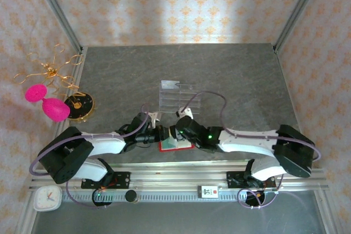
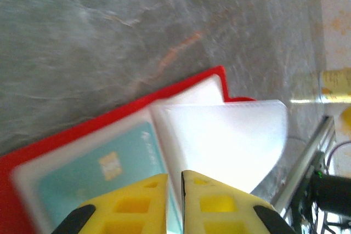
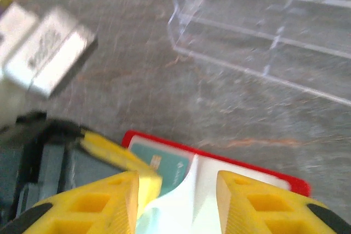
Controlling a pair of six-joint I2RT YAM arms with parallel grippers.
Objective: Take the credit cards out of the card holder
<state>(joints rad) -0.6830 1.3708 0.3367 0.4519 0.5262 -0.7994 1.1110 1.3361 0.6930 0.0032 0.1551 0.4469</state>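
Card holder [image 2: 82,131] (one, red, open) shows one teal credit card [image 2: 90,176]; left end effector [image 2: 174,177] narrow, right end effector [image 3: 178,178] wide.

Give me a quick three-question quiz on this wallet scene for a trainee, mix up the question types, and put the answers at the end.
1. True or false: the red card holder lies opened out on the table.
2. Multiple choice: the card showing in the holder's slot is A) teal, B) black, C) orange.
3. Short answer: what stands on the table beyond the holder, farther from the arm bases?

Key
1. True.
2. A.
3. The clear slotted tray.
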